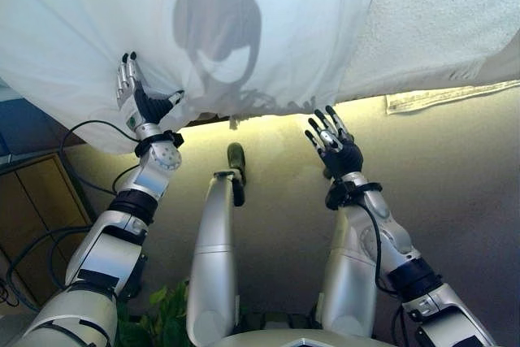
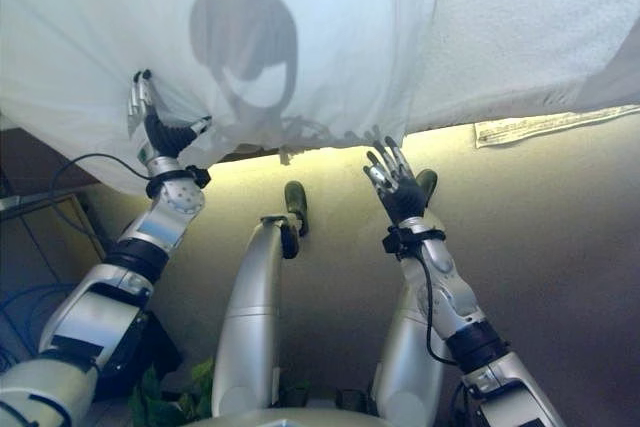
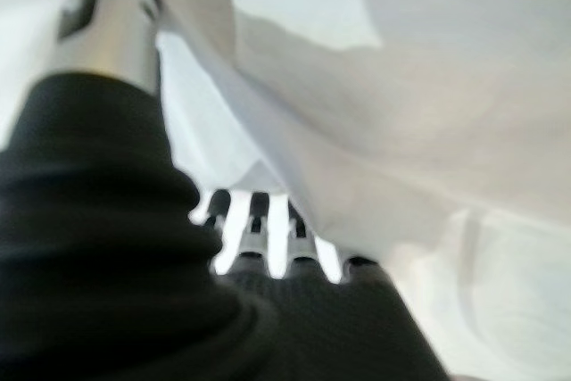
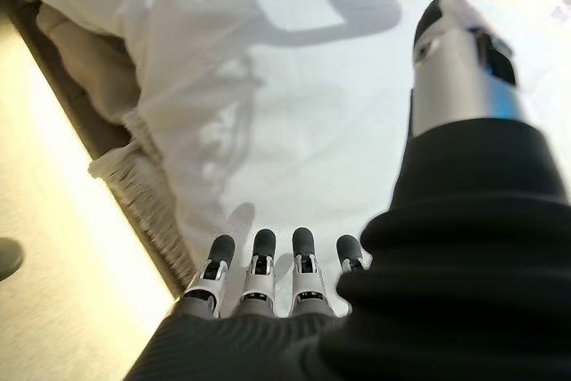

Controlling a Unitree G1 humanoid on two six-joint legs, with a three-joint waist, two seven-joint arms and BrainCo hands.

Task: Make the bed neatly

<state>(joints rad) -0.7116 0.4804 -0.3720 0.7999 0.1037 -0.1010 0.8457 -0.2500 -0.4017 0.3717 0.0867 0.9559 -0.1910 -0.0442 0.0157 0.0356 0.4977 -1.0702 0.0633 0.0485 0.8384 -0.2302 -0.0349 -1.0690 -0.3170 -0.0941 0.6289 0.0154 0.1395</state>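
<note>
A thin white sheet (image 1: pixel 268 30) covers the bed and hangs over its near edge. It is so thin that light comes through it. It looks smooth on top but is bunched and wrinkled along the near edge. To the right of the sheet, the bare white mattress (image 1: pixel 455 14) shows, and it looks a bit bumpy. A small fringed cloth edge (image 1: pixel 439 97) sticks out under the mattress on the right.

On the left, the left robot hand (image 1: pixel 138 99) is up against the hanging edge of the sheet. Its fingers point up and lie straight on the cloth, and its thumb sticks out to the side. In the left wrist view, a fold of the sheet lies over the fingertips (image 3: pixel 259 211), so I cannot tell if the hand is pinching the cloth or just touching it.

On the right, the right robot hand (image 1: pixel 333 142) is held up just below the edge of the sheet. Its fingers are spread wide and straight, and it holds nothing. In the right wrist view, its fingertips (image 4: pixel 263 247) point at the white sheet.

The floor (image 1: pixel 463 201) below the bed is a plain tan colour. A wooden cabinet (image 1: pixel 32 201) stands at the far left. Some green leaves (image 1: pixel 162 310) show near the bottom.
</note>
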